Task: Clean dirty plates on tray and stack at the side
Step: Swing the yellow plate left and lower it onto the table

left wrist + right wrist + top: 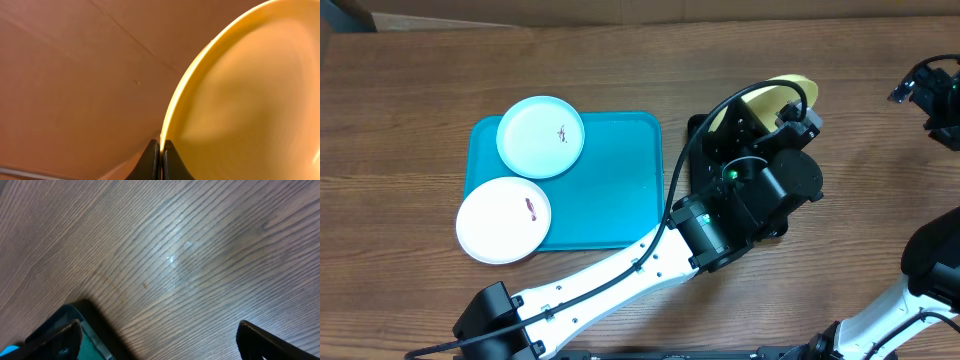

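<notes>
The left end effector (161, 150) is clamped on the rim of the yellow plate (250, 100), held tilted right of the tray (610, 190) where the blue plate (540, 137) and white plate (504, 220) lie, while the right end effector (160, 340) hangs wide open over the bench (175, 255).

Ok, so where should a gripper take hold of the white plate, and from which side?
Pinch the white plate by its rim at the near-left edge, coming in low from the robot's left. There it overhangs the corner of the teal tray, so one finger can probably slip underneath; elsewhere the shallow rim lies over the tray floor with little room.
</notes>
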Robot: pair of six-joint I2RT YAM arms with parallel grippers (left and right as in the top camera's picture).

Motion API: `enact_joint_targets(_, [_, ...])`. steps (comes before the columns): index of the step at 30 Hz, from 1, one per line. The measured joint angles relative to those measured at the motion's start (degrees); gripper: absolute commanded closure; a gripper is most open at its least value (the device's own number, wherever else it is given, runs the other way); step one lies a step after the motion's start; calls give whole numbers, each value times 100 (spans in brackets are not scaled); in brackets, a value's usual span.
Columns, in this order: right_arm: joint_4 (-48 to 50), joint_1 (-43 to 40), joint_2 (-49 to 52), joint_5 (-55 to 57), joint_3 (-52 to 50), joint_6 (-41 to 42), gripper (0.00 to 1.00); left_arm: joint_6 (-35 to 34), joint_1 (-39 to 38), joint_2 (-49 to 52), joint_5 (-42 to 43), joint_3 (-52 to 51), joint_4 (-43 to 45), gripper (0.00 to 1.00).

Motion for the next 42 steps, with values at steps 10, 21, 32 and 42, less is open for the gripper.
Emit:
enact_joint_targets(10, [0, 0, 0, 0, 0, 0, 0, 579, 0, 0, -61, 4, 337, 96])
enact_joint_targets(21, [-2, 0, 0, 0, 0, 0, 0, -1215, 260, 0, 542, 50, -1091, 96])
enact_joint_targets(32, [-2, 0, 0, -2, 0, 0, 0, -2826, 739, -7, 1596, 52, -1602, 96])
enact_joint_targets(42, [2, 0, 0, 0, 0, 2, 0, -4717, 2966, -7, 5619, 52, -2085, 96])
